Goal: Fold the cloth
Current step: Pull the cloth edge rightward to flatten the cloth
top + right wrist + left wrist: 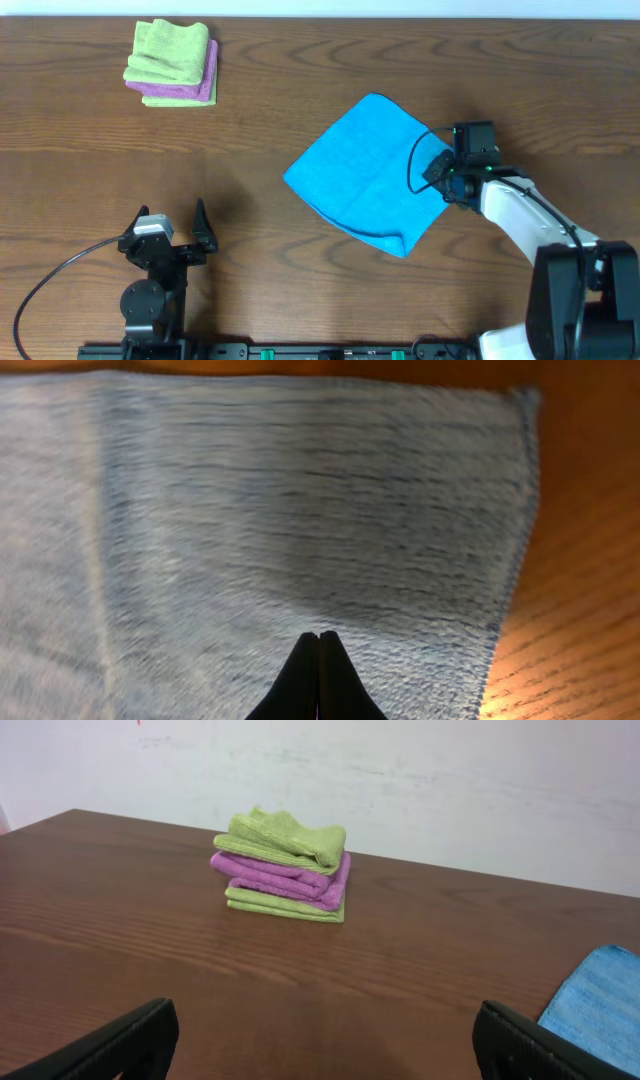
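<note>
The sky-blue cloth (370,170) lies on the wooden table right of centre, turned like a diamond, with a doubled fold along its lower edge. My right gripper (445,180) is shut, its fingertips pressed together over the cloth's right corner. In the right wrist view the shut tips (318,635) sit over the blue cloth (300,510), near its hemmed right edge, with nothing visible between them. My left gripper (170,222) is open and empty at the front left, far from the cloth. In the left wrist view its fingers (325,1040) stand wide apart, and a corner of the cloth (600,1000) shows at the right. No tag is visible.
A stack of folded light green and purple cloths (172,62) sits at the back left, and also shows in the left wrist view (285,865). Bare wooden table (250,230) lies between the left gripper and the blue cloth. A white wall runs behind the table.
</note>
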Motion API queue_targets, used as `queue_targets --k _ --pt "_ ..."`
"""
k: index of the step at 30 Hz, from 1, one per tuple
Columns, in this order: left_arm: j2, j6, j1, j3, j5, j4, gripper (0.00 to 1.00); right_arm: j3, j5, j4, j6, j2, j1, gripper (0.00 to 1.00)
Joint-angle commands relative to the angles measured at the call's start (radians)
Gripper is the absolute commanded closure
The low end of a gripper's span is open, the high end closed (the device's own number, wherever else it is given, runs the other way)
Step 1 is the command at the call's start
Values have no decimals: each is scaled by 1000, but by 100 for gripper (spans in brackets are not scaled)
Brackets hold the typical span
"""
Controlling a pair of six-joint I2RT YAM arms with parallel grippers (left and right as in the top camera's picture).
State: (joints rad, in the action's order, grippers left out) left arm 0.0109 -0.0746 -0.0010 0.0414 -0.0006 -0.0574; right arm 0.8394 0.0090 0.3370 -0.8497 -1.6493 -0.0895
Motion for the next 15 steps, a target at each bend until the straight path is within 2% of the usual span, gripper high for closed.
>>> queue_targets --k 1,11,15 --pt "-5 0 4 -37 -10 -20 5 -15 74 -5 -144 -39 -9 99" --pt "-5 0 4 -37 -10 -20 5 -15 126 -22 -144 -143 9 98" --pt "-5 0 4 -37 -10 -20 5 -15 148 -105 -74 -191 43 98"
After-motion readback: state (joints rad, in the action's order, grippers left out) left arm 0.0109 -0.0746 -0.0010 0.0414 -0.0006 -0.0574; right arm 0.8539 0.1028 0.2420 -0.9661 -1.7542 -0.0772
